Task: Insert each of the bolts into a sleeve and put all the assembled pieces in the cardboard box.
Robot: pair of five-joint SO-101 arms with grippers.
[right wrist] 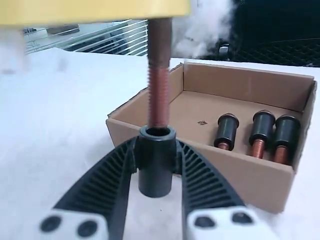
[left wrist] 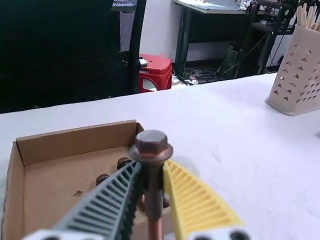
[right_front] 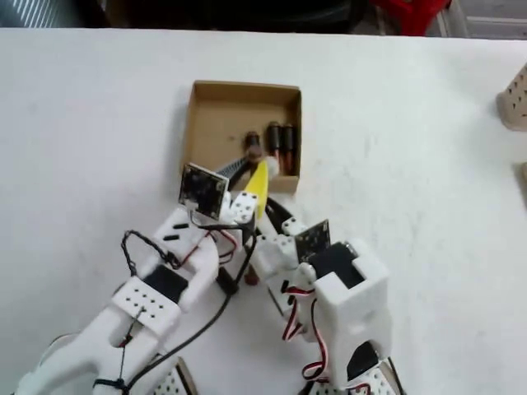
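Note:
A copper bolt (left wrist: 151,146) stands upright with my left gripper (left wrist: 150,175) shut on its shaft, grey and yellow fingers (left wrist: 192,200) on either side. Its threaded end (right wrist: 160,85) reaches down into the mouth of a black sleeve (right wrist: 156,170), on which my right gripper (right wrist: 156,150) is shut. Both hang just in front of the cardboard box (right_front: 210,123), near its front wall (right wrist: 250,180). Three assembled pieces (right wrist: 262,131) lie side by side in the box's right part (right_front: 280,144). The yellow finger (right_front: 257,185) and bolt head (right_front: 253,146) overlap the box's near edge.
A beige perforated holder (left wrist: 297,70) with sticks stands at the table's far right (right_front: 515,99). Cables (right_front: 206,317) trail along the two arms. White table surface (right_front: 99,123) spreads left and right of the box. A black chair (left wrist: 70,45) stands beyond the far edge.

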